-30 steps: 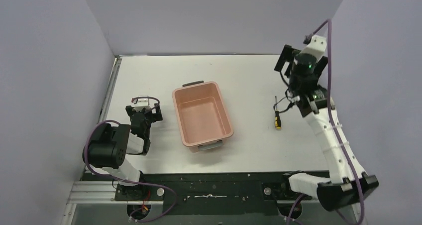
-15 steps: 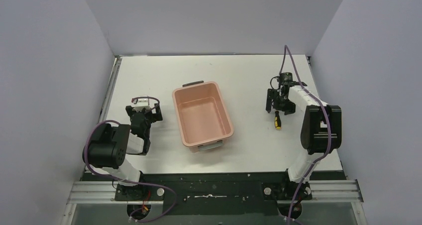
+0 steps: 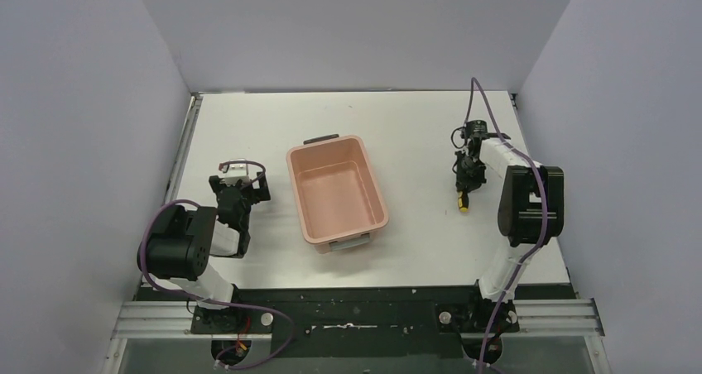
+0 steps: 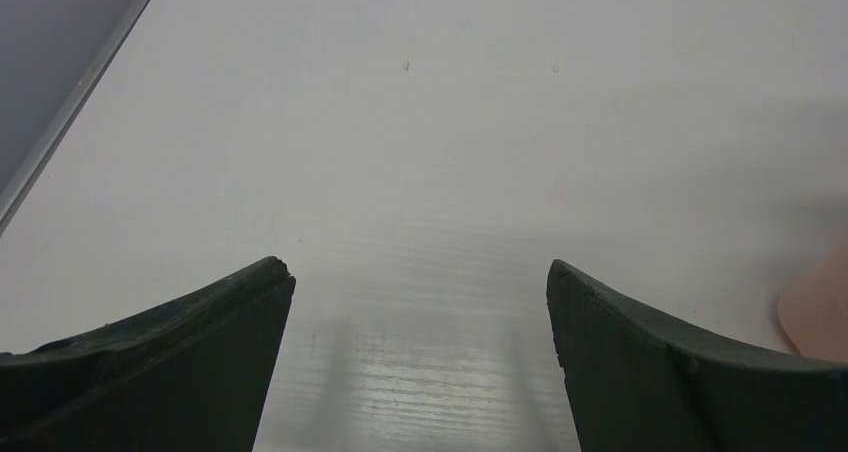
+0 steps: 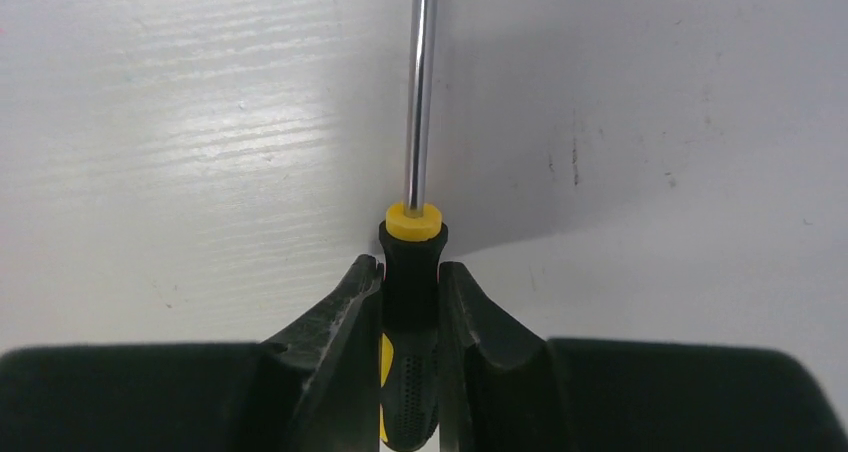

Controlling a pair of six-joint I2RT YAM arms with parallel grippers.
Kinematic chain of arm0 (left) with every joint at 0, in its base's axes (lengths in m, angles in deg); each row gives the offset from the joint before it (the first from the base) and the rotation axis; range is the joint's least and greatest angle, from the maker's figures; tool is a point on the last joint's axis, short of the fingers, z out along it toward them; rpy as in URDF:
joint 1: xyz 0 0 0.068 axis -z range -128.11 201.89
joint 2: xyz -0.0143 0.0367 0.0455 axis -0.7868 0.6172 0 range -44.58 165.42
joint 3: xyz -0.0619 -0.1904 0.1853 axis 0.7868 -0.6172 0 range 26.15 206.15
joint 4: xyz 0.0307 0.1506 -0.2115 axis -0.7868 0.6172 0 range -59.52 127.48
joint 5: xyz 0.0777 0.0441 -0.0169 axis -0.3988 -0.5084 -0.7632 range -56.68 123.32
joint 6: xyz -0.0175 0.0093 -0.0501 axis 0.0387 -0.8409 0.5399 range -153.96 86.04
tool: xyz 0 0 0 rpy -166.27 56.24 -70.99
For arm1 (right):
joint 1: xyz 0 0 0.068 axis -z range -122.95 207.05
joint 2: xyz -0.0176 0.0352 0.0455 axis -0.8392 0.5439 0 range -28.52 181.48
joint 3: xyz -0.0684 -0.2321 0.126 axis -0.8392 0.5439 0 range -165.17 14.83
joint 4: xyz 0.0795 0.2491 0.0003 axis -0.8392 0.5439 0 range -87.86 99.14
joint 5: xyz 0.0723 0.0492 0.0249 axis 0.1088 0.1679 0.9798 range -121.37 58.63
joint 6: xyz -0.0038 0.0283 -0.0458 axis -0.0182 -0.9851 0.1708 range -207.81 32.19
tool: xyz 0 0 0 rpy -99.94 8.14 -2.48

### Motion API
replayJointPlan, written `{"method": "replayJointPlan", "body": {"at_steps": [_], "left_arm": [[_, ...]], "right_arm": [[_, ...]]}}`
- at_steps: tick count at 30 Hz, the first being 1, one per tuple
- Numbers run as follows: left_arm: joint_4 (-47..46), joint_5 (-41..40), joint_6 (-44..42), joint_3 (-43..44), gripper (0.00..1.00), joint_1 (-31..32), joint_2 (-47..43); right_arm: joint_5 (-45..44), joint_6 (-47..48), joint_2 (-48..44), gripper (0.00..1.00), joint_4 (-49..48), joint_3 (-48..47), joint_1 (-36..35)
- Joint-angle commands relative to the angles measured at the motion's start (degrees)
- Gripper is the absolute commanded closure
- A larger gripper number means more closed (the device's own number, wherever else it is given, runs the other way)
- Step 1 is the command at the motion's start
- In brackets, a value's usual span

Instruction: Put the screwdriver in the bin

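The screwdriver [image 5: 411, 272] lies on the white table, its black and yellow handle pinched between both fingers of my right gripper [image 5: 410, 272], the metal shaft pointing away from the wrist. From above, the right gripper [image 3: 465, 175] stands low over the screwdriver [image 3: 462, 202], right of the salmon-pink bin [image 3: 335, 190]. The bin is empty, a dark handle on its far end. My left gripper [image 4: 420, 282] is open above bare table, left of the bin; in the top view the left gripper [image 3: 238, 184] has nothing between its fingers.
Grey walls close in the table on the left, back and right. A metal rail [image 3: 186, 146] runs along the left edge. The pink corner of the bin [image 4: 822, 307] shows at the right of the left wrist view.
My right arm came down from high up to the table and its fingers shut on the screwdriver's handle. The left arm and the bin have not moved.
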Motion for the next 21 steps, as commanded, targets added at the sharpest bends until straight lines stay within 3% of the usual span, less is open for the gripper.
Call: {"method": "replayJointPlan", "body": {"at_steps": [1,7,13,21], "left_arm": [[-1.4,0.5,-0.5,0.1,0.03,-0.4,-0.4],[-1.4,0.6,-0.6,0.1,0.03,-0.3,-0.4],[-1.4,0.5,-0.6,0.1,0.03,-0.3,-0.4],[-1.4,0.6,-0.6,0.1,0.03,-0.3,-0.5]], "right_arm": [[0.6,1.6,-2.5,1.00,7.3,-10.9,0.4],[0.7,-0.6,-6.1,1.00,21.5,-27.8,-0.8],[-1.2,-6.8,-6.2,1.00,30.3,-44.1,-8.5],[3.3,-14.8,-5.8,1.00,21.4,-50.4,-34.3]]}}
